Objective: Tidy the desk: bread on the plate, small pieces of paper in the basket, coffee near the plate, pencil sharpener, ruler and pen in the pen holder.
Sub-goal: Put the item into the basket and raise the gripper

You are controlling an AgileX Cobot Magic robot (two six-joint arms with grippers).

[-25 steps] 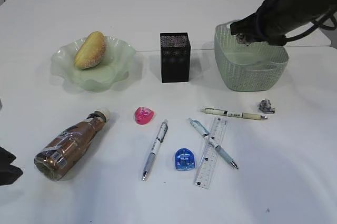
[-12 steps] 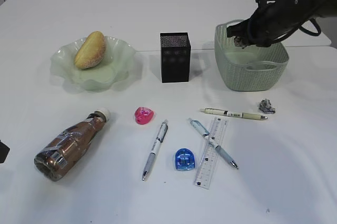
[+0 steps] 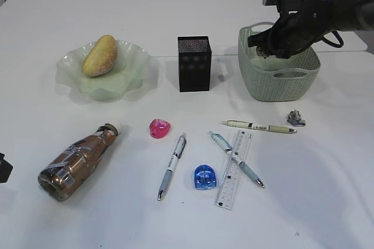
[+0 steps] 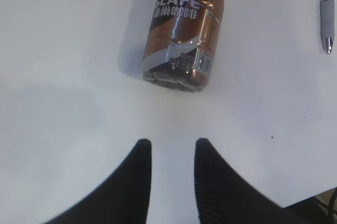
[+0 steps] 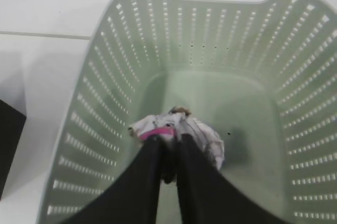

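Nearest, over the desk (image 3: 315, 202): left gripper (image 4: 171, 148), fingers apart, holding nothing, just short of the coffee (image 4: 181, 29), which lies on its side, base toward the fingers. Likely to roll away if nudged off-centre.

Further in: blue sharpener (image 3: 204, 177), ruler (image 3: 235, 169) under a crossing pen (image 3: 236, 159), two more pens, pink sharpener (image 3: 159, 127), a loose paper scrap (image 3: 295, 118) near the basket (image 3: 257, 79). Risk of dragging the pen along when lifting the ruler.

Far row: bread (image 3: 99, 55) on the plate (image 3: 70, 65), holder (image 3: 194, 65) upright and apart from both.

Farthest: right gripper (image 5: 167, 145) inside the basket, fingers nearly together, paper wad (image 5: 202, 134) at the tips. Cannot tell whether pinched or loose. Could cling to a pad and ride back out, or catch the rim on the way up.
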